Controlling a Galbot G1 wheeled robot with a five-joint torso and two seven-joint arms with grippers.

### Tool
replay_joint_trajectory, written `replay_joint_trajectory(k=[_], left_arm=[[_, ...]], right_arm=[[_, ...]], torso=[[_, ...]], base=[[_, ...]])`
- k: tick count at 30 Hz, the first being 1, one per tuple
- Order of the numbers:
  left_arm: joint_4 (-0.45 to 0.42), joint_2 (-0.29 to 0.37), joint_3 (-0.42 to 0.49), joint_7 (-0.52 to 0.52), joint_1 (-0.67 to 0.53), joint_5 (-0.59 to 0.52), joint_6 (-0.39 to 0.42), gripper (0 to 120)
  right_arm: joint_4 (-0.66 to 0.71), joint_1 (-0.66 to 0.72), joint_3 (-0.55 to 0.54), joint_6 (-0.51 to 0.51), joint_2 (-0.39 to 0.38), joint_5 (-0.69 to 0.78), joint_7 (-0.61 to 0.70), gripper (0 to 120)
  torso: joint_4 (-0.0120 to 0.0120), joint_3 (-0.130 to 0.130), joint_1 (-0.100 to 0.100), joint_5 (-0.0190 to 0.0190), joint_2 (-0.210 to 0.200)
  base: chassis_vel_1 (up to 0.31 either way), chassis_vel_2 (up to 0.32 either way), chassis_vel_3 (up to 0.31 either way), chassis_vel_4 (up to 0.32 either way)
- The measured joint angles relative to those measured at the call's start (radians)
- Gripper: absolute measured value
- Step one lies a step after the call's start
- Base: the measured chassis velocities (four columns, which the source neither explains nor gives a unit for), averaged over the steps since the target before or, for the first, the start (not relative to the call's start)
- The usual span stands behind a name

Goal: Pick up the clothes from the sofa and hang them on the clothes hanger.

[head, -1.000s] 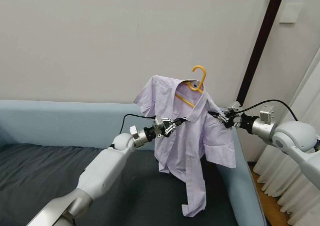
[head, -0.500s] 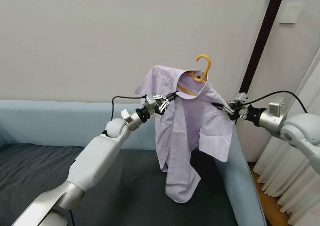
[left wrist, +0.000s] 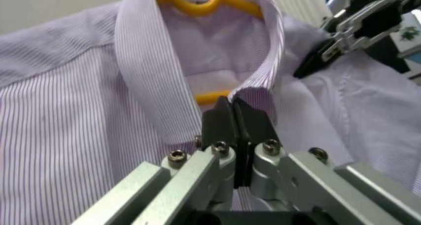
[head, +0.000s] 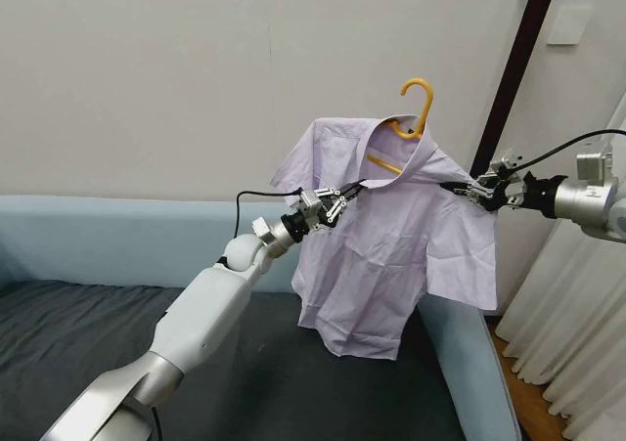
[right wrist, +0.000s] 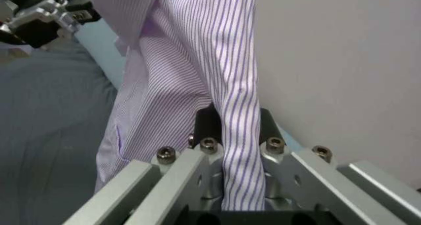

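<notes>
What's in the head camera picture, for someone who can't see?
The left gripper and right gripper hold a lilac striped shirt on a yellow plastic hanger above a blue sofa, gripping below the collar and at a shoulder.

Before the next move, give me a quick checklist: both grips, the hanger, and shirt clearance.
1. Hold, left gripper: jaws shut on the shirt front below the collar: ok.
2. Hold, right gripper: jaws shut on the shirt's edge: ok.
3. The hanger sits inside the collar, hook free above it: ok.
4. Hem off the sofa: ok, it seems to hang free.
5. Hanger ends seated in both shoulders: cannot tell, cloth covers them.
6. Place to hook the hanger: cannot tell.
</notes>
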Motion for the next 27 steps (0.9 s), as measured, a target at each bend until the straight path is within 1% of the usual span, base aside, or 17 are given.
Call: replay_joint_trajectory(k=[1, 3, 5, 6, 7, 10, 11, 12, 13, 15, 16, 17, 19, 21, 22, 23, 27], left_arm=[[0.0, 0.0, 0.0, 0.0, 0.0, 0.0, 0.0, 0], [-0.031, 0.003, 0.01, -0.112, 0.051, 0.018, -0.005, 0], [-0.047, 0.016, 0.006, -0.162, 0.093, 0.022, -0.011, 7], [-0.047, 0.016, 0.006, -0.162, 0.093, 0.022, -0.011, 7], [-0.055, 0.021, 0.001, -0.171, 0.11, 0.024, -0.013, 10], [-0.093, 0.047, -0.05, -0.188, 0.206, 0.036, -0.026, 25], [-0.093, 0.047, -0.05, -0.188, 0.206, 0.036, -0.026, 25], [-0.098, 0.051, -0.059, -0.191, 0.221, 0.037, -0.026, 29], [-0.113, 0.059, -0.082, -0.2, 0.255, 0.038, -0.028, 33], [-0.125, 0.063, -0.097, -0.206, 0.277, 0.04, -0.029, 40], [-0.142, 0.066, -0.114, -0.219, 0.306, 0.043, -0.03, 47], [-0.142, 0.066, -0.114, -0.219, 0.306, 0.043, -0.03, 47], [-0.169, 0.073, -0.148, -0.243, 0.362, 0.048, -0.032, 55], [-0.171, 0.076, -0.169, -0.248, 0.387, 0.059, -0.042, 65], [-0.171, 0.076, -0.169, -0.248, 0.387, 0.059, -0.042, 65], [-0.17, 0.078, -0.176, -0.251, 0.395, 0.062, -0.046, 68], [-0.148, 0.089, -0.192, -0.265, 0.411, 0.067, -0.066, 86]], right_arm=[[0.0, 0.0, 0.0, 0.0, 0.0, 0.0, 0.0, 1], [0.005, -0.013, 0.001, -0.009, -0.001, 0.01, 0.005, 1], [-0.002, -0.027, 0.01, -0.009, 0.002, 0.025, 0.052, 1], [-0.002, -0.027, 0.01, -0.009, 0.002, 0.025, 0.052, 1], [-0.002, -0.039, 0.019, -0.01, 0.007, 0.036, 0.08, 1], [-0.003, -0.11, 0.072, -0.016, 0.038, 0.064, 0.252, 1], [-0.003, -0.11, 0.072, -0.016, 0.038, 0.064, 0.252, 1], [-0.004, -0.118, 0.078, -0.017, 0.046, 0.066, 0.281, 1], [-0.011, -0.13, 0.09, -0.022, 0.07, 0.059, 0.343, 1], [-0.017, -0.135, 0.099, -0.028, 0.092, 0.042, 0.386, 1], [-0.026, -0.138, 0.111, -0.041, 0.123, 0.015, 0.444, 1], [-0.026, -0.138, 0.111, -0.041, 0.123, 0.015, 0.444, 1], [-0.024, -0.139, 0.135, -0.1, 0.184, -0.043, 0.602, 1], [-0.002, -0.142, 0.152, -0.134, 0.215, -0.07, 0.699, 1], [-0.002, -0.142, 0.152, -0.134, 0.215, -0.07, 0.699, 1], [0.012, -0.147, 0.166, -0.147, 0.225, -0.083, 0.731, 1], [0.087, -0.196, 0.246, -0.179, 0.222, -0.103, 0.803, 1]], torso=[[0.0, 0.0, 0.0, 0.0, 0.0], [0.0003, 0.0, 0.0, -0.0001, 0.0], [0.0003, 0.0, 0.0, -0.0003, 0.0], [0.0003, 0.0, 0.0, -0.0003, 0.0], [0.0003, 0.0, 0.0, -0.0003, 0.0], [0.0004, 0.0, 0.0, -0.0002, 0.0], [0.0004, 0.0, 0.0, -0.0002, 0.0], [0.0004, 0.0, 0.0, -0.0003, 0.0], [0.0004, 0.0, 0.0, -0.0005, 0.0], [0.0004, 0.0, 0.0, -0.0003, 0.0], [0.0006, 0.0, 0.0, -0.0003, 0.0], [0.0006, 0.0, 0.0, -0.0003, 0.0], [0.0006, 0.0, 0.0, -0.0002, 0.0], [0.0005, 0.0, 0.0, -0.0003, 0.0], [0.0005, 0.0, 0.0, -0.0003, 0.0], [0.0007, 0.0, 0.0, -0.0004, 0.0], [0.0004, 0.0, 0.0, -0.0003, 0.0]], base=[[0.0, 0.0, 0.0, 0.0], [0.0, 0.0, 0.0, 0.0], [0.0, 0.0, 0.0, 0.0], [0.0, 0.0, 0.0, 0.0], [0.0, 0.0, 0.0, 0.0], [0.0, 0.0, 0.0, 0.0], [0.0, 0.0, 0.0, 0.0], [0.0, 0.0, 0.0, 0.0], [0.0, 0.0, 0.0, 0.0], [0.0, 0.0, 0.0, 0.0], [0.0, 0.0, 0.0, 0.0], [0.0, 0.0, 0.0, 0.0], [0.0, 0.0, 0.0, 0.0], [0.0, 0.0, 0.0, 0.0], [0.0, 0.0, 0.0, 0.0], [0.0, 0.0, 0.0, 0.0], [0.0, 0.0, 0.0, 0.0]])
